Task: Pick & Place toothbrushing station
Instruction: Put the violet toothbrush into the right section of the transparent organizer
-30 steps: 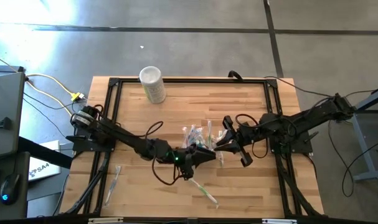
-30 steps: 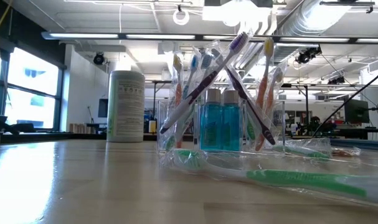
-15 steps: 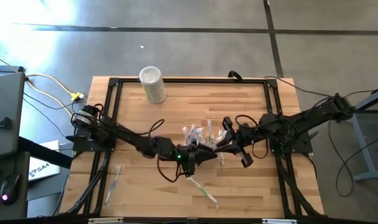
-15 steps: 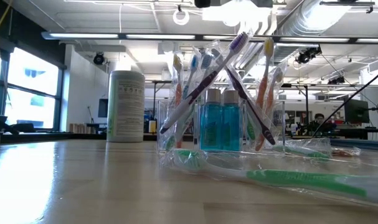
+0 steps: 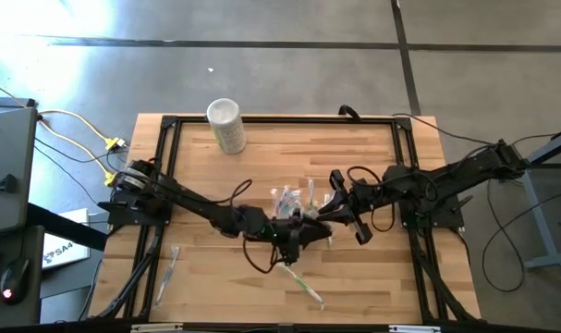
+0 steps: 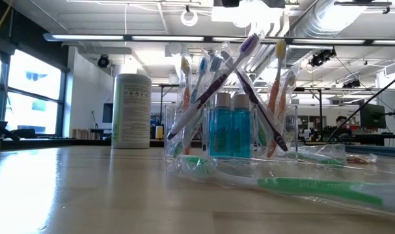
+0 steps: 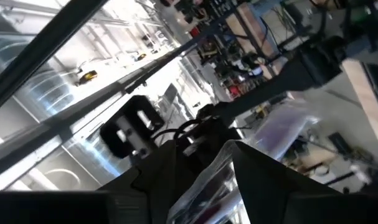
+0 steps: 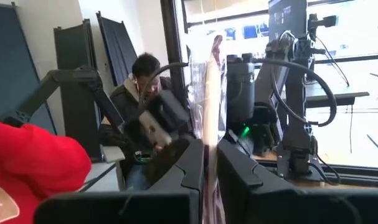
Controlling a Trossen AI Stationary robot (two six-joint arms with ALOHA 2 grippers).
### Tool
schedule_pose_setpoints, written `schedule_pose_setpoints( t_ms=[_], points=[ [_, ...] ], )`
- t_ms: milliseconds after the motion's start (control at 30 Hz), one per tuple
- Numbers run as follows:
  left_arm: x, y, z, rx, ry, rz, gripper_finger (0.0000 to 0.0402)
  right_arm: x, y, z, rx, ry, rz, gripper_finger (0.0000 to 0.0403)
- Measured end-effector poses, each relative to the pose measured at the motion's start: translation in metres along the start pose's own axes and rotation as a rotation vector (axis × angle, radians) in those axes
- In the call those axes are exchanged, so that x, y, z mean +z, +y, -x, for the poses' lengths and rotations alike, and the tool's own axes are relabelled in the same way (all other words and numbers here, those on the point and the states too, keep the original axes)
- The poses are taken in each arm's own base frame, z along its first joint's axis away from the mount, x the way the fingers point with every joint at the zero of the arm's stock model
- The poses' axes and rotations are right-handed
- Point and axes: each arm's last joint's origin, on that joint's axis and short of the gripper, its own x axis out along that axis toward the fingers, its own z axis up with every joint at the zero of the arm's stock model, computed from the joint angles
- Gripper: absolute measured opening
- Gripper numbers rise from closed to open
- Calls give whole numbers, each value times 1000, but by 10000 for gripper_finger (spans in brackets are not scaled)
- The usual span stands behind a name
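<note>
Wooden counter (image 5: 354,148) with black frame rails. Small clear plastic cup (image 6: 231,130) stands near the counter's middle, holding slim wrapped toothbrushes (image 6: 213,84) in purple, blue, orange and yellow, leaning crosswise, plus two small teal bottles (image 6: 231,127) upright inside. From above the same cluster (image 5: 294,199) sits mid-counter, between the two arms.

Left gripper (image 5: 303,231) reaches in from the left edge, just at the near side of the cluster; its fingers (image 7: 263,180) are part open around a clear plastic-wrapped toothbrush (image 7: 204,193), contact not certain.

Right gripper (image 5: 328,217) comes in from the right edge, right beside the cluster, fingers (image 8: 238,174) clamped on a thin wrapped toothbrush (image 8: 210,93) standing upright between them.

Green wrapped toothbrush (image 6: 314,185) lies flat on the counter near the front edge (image 5: 303,285). Another wrapped toothbrush (image 5: 169,268) lies by the front-left corner, inside the rail. Tall white opaque cylinder (image 5: 226,125) stands at the back-left, well apart from the cup. A person in a dark jacket (image 8: 136,93) and a red sleeve (image 8: 33,162) show in the room behind.
</note>
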Motion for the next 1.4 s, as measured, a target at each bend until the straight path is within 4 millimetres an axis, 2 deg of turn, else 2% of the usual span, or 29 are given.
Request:
schedule_pose_setpoints(
  t_ms=[133,367,733,867,1400],
  points=[
    [6,-7,-3,-17,7,-84,159,-2,0,0,-3,17,-3,17],
    [8,5,1,15,100,-25,159,-1,1,0,20,20,-23,17],
    [21,12,8,-101,182,-25,159,-2,1,0,22,27,-27,17],
    [22,10,9,-139,183,-72,159,-2,1,0,25,21,-25,17],
    [-2,-9,-4,-98,142,-162,159,-2,1,0,7,19,-21,18]
  ],
)
